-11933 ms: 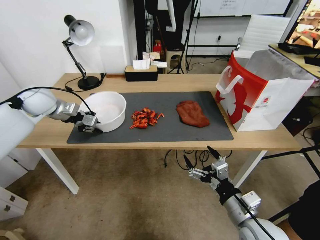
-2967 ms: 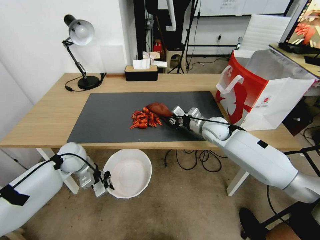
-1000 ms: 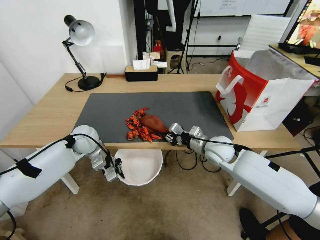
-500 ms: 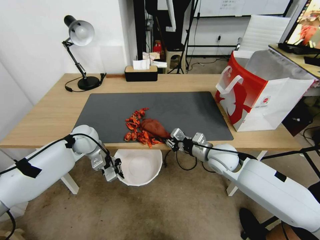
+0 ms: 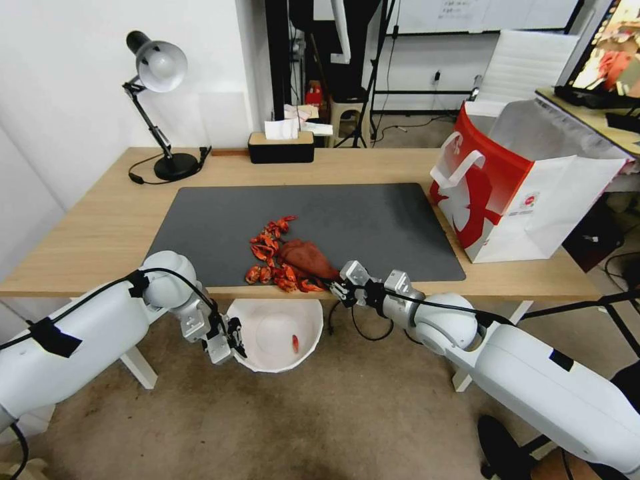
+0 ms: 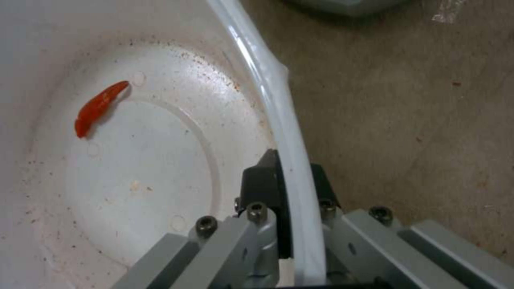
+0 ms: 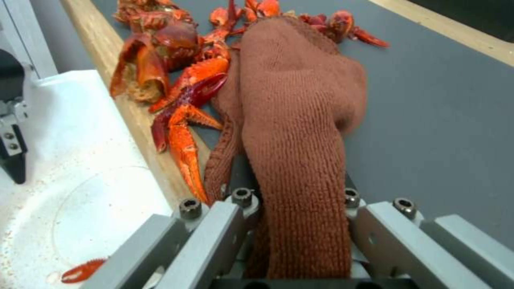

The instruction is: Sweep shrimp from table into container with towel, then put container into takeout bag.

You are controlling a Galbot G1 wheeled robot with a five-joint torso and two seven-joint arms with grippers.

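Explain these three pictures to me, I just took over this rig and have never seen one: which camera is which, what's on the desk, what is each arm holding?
The wide picture comes from the robot's head, looking down at the table. The other two come from cameras on each wrist. The left end effector grips the rim of the white container below the table's front edge; one shrimp piece lies inside it. The right end effector is shut on the rust-red towel, which lies against the shrimp piled near the edge of the dark mat. The takeout bag stands on the table's right end.
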